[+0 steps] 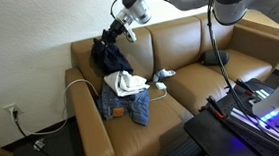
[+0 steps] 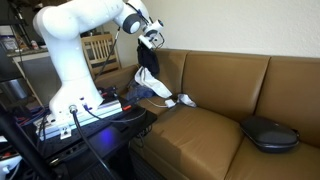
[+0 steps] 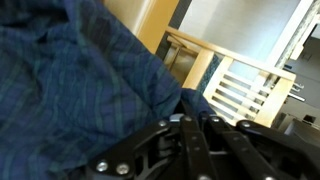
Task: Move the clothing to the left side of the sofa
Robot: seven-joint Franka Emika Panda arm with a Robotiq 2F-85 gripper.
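Observation:
In both exterior views my gripper (image 1: 125,27) (image 2: 148,42) hovers over the left end of the tan leather sofa (image 1: 199,41) (image 2: 215,95). It is shut on a dark navy top (image 1: 110,55) (image 2: 148,78), which hangs down toward the seat. Under the top, blue jeans (image 1: 122,107) lie on the left seat with a white-grey shirt (image 1: 128,84) on them. The wrist view shows the gripper (image 3: 195,105) with its black fingers (image 3: 180,135) almost together, pinching the dark blue checked cloth (image 3: 70,80).
A thin white cable (image 1: 80,83) runs over the sofa's left arm to a wall socket (image 1: 12,111). A black flat object (image 1: 215,58) (image 2: 268,132) lies on the right seat. A small light item (image 1: 164,77) sits mid-seat. A wooden chair (image 3: 235,80) (image 2: 98,48) stands behind.

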